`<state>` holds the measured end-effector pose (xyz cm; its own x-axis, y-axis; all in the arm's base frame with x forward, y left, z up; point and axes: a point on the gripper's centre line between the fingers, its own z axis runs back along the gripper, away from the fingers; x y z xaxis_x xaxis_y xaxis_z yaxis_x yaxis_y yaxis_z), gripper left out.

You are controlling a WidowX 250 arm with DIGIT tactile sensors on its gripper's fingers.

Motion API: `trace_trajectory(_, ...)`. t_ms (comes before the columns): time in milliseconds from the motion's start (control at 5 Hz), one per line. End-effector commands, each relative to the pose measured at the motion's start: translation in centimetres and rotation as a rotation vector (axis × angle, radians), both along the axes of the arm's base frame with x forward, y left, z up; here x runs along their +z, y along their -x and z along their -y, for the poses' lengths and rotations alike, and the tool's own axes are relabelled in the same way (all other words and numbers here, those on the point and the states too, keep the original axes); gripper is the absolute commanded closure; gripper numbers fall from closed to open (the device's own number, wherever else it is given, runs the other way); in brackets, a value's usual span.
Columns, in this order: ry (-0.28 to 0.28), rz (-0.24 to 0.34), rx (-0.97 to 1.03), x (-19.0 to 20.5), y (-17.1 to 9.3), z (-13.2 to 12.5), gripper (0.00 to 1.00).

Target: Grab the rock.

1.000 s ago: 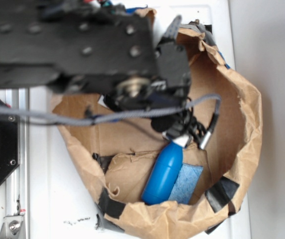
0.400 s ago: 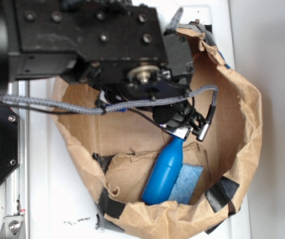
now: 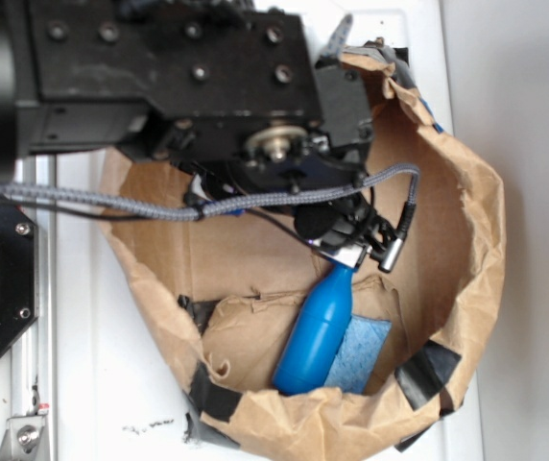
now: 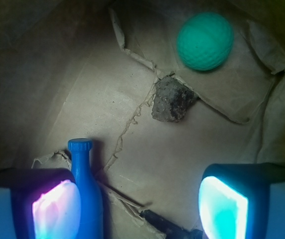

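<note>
Inside a crumpled brown paper bag (image 4: 82, 99), the rock (image 4: 171, 99), a rough dark mottled lump, lies on the bag's floor just below a dimpled green ball (image 4: 205, 41). Nearer the camera than the rock, the gripper (image 4: 140, 204) hangs spread wide and holding nothing, its glowing fingers (image 4: 222, 204) well apart from the rock. A blue bottle (image 4: 86, 189) lies beside the gripper's other finger, below and left of the rock.
</note>
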<state>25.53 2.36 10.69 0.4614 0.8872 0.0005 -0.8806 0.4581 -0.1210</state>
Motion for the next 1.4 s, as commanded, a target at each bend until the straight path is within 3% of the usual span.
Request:
trace_trajectory(0,0.016,-0.015,0.259,0.2,-0.3,-0.4,0.00)
trace_trajectory(400,-0.020,-0.049,0.397,-1.2,-0.8,-1.5,0.00)
trace_trajectory(1200,-0.110,-0.011,0.418,-3.9,-1.9,-4.8,0.00)
